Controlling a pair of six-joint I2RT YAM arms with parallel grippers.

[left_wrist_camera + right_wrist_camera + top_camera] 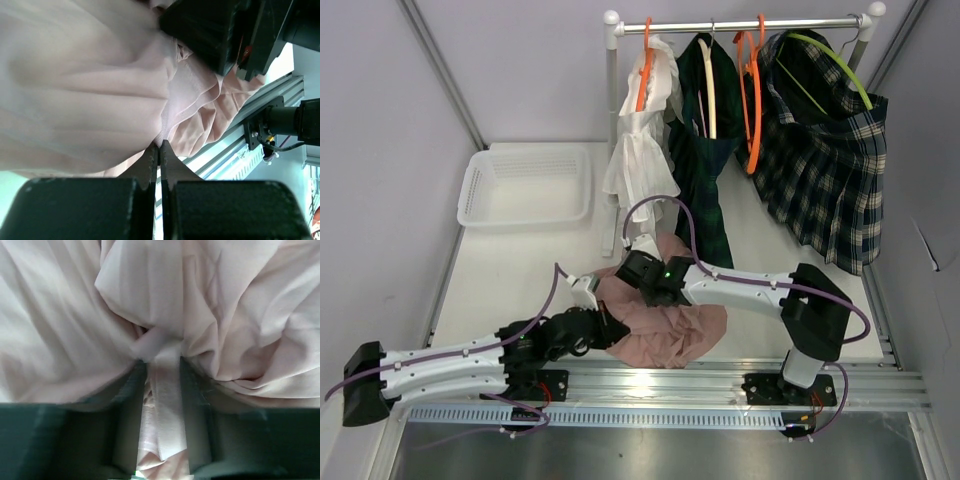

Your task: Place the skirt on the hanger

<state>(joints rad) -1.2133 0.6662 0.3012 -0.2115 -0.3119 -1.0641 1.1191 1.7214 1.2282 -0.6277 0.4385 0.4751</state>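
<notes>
Pale pink skirt [670, 330]; white basket [525, 190]; dark plaid hung skirt [820, 170].

Shows the left end effector [159, 150] pressed shut, tips meeting on a thin seam of the pink skirt [75, 85]. Shows the skirt bunched in soft folds across most of the frame. Places a black arm block [210, 30] top right over the cloth, with an aluminium rail [235, 135] lower right.

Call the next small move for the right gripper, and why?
Probably close the right gripper on the pale fold of the pink skirt between its jaws; whether it is clamped is unclear. The left gripper looks shut on the hem, so both could then lift.
</notes>
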